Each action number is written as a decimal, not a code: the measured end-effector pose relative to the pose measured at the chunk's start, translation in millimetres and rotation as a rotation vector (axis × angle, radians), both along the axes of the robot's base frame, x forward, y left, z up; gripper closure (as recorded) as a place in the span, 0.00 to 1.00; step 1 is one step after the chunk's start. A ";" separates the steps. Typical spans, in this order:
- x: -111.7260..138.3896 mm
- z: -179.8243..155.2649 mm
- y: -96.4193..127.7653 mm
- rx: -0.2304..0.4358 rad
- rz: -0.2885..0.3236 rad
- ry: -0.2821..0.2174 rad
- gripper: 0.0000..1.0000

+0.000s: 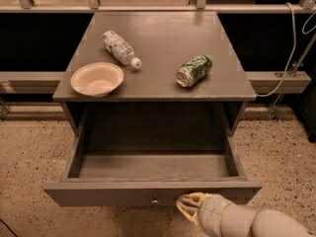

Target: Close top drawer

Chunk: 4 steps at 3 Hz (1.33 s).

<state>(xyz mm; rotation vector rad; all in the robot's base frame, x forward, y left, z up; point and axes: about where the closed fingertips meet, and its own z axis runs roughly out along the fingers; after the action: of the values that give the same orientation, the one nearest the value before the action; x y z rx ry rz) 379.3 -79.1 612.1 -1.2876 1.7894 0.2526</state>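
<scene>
The top drawer (148, 191) is grey, wide and shallow, and pulled far out of the cabinet. It is empty inside. Its flat front panel has a small round metal knob (154, 200) at the centre. My gripper (186, 207) is at the bottom of the view, against the drawer's front panel just right of the knob. Only its yellowish fingertips show, ahead of the white arm.
On the grey cabinet top (158, 38) lie a clear plastic bottle (120, 48), a beige bowl (97, 79) and a green can (193, 70) on its side. A speckled floor surrounds the cabinet. A white cable (290, 48) hangs at the right.
</scene>
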 end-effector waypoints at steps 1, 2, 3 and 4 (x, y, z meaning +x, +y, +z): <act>18.5 -29.6 -16.4 0.041 -0.017 -0.006 1.00; 38.7 -44.6 -22.6 0.063 -0.020 -0.004 1.00; 70.0 -34.5 -16.0 0.095 -0.006 -0.041 1.00; 88.3 -22.4 -9.1 0.113 0.007 -0.068 1.00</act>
<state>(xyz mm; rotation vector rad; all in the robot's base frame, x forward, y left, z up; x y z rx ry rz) 467.6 -88.2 589.7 -1.2088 1.6893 0.3067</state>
